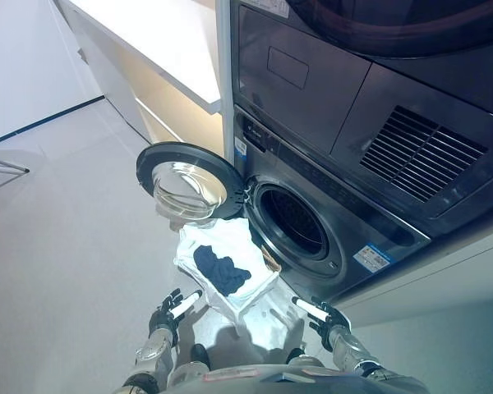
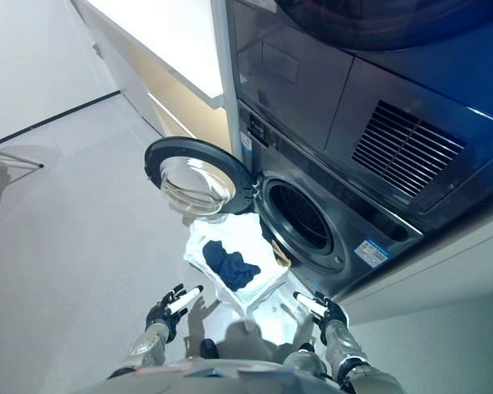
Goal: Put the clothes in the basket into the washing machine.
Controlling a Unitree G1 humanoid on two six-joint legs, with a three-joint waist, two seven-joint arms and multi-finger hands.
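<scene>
Fingers straight and spread on my left hand, holding nothing, just left of the white basket on the floor. Dark clothes lay inside it, ahead of and between both hands. My right hand hung empty too, fingers extended, just right of the basket. Beyond it the washing machine drum gaped, door swung left. I judged both hands about equally near.

One washing machine, one basket, one dark garment (inside it), two hands.
</scene>
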